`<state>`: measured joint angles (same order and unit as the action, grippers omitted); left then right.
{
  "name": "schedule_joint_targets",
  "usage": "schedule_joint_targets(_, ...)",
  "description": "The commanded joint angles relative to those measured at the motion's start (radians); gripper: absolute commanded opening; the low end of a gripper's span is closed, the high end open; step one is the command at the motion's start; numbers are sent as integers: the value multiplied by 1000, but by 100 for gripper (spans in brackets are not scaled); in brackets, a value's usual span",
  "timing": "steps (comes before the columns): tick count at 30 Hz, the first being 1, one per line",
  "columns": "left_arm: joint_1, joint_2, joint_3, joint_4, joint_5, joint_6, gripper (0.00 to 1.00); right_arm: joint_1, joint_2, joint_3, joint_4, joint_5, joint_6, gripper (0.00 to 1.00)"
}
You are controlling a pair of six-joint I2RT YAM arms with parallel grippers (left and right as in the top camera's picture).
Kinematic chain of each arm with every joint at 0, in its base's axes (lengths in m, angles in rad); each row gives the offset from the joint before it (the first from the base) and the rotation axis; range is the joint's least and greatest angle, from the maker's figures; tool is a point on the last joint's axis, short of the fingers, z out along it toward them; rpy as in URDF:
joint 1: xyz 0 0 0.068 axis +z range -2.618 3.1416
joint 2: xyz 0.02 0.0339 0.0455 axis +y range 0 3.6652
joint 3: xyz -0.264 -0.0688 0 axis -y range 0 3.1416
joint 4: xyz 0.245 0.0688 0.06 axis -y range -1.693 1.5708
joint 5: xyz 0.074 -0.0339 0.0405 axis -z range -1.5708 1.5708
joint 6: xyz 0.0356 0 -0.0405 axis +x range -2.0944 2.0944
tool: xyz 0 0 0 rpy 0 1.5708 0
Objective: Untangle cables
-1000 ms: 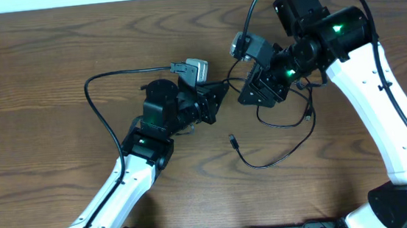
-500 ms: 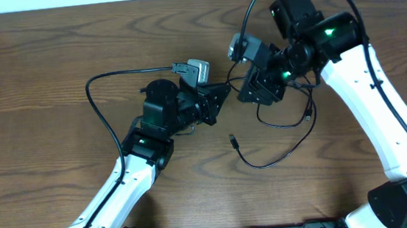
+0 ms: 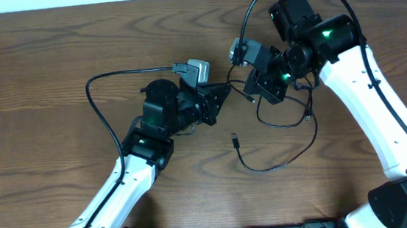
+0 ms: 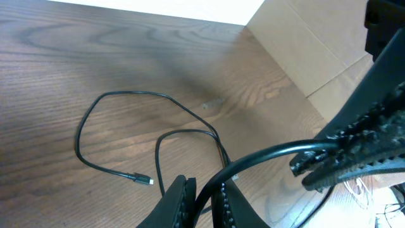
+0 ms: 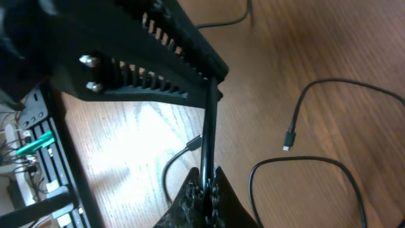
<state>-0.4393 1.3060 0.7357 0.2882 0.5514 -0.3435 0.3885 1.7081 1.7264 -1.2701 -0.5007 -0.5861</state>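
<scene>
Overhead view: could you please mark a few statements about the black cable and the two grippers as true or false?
1. The left gripper and the right gripper are both shut on the black cable. True.
2. The cable's loose plug is pinched in the left gripper. False: it lies on the table, apart from both grippers.
3. A short stretch of cable runs between the two grippers, above the table. True.
4. The table is white. False: it is brown wood grain.
</scene>
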Motion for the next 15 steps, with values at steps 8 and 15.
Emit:
schedule_joint_targets(8,4,-34,7,-61,14,-6,37,-13,-41,107,73,309,329,1)
schedule_joint_targets(15,4,-43,7,-51,70,3,65,-62,-47,267,13,465,397,1)
